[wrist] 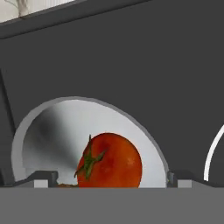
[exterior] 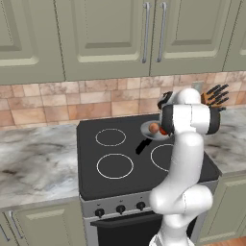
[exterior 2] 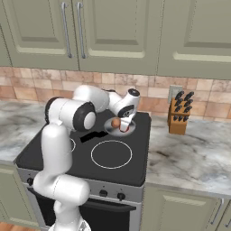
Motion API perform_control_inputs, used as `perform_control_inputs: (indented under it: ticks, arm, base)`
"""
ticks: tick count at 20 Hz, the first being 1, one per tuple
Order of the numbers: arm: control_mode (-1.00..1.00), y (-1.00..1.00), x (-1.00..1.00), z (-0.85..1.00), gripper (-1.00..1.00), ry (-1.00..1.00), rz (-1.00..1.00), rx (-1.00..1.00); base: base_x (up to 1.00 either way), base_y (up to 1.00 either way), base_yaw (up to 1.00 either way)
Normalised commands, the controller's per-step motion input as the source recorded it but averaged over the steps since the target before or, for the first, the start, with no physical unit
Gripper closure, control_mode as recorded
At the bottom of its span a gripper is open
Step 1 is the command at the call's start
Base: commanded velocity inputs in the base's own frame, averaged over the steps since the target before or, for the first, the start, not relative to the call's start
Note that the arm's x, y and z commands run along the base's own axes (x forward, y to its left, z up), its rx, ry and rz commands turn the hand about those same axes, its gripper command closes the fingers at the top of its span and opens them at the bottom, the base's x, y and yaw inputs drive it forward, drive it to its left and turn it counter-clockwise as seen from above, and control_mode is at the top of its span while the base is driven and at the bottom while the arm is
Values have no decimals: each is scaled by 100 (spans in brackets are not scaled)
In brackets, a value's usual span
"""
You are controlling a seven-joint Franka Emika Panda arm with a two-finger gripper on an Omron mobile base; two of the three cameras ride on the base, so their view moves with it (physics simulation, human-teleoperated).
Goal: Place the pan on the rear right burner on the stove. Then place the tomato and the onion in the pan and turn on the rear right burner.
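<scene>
The pan (exterior: 147, 129) sits at the rear right of the stove (exterior: 96, 180), its black handle (exterior: 141, 146) pointing toward the front left. It covers the rear right burner. The onion (exterior: 153, 127) lies inside it, and the tomato (wrist: 111, 162) rests on the pan floor (wrist: 61, 131) beside it. My gripper (wrist: 111, 179) hangs just above the pan (exterior 2: 112, 129), open, with its fingertips (wrist: 43, 178) wide apart on either side of the tomato and not touching it. From the right base, the gripper (exterior 2: 126, 127) shows over the pan next to the onion (exterior 2: 116, 122).
Three white rings show on the glass: rear left (exterior: 110, 137), front left (exterior: 115, 166), and front right (exterior 2: 111, 154). Black knobs (exterior: 120, 209) line the steel front. A knife block (exterior 2: 179, 113) stands on the marble counter to the right, against the tiled wall.
</scene>
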Motion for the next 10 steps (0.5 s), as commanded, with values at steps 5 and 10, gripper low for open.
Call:
perform_control_inputs:
  ticks: [5, 10]
  arm:
    - [-100, 0, -16, 40, -100, -13, -2, 0]
    - [-100, 0, -36, 35, -100, -9, 0, 0]
  base:
    - [0, 0, 0]
    - [0, 0, 0]
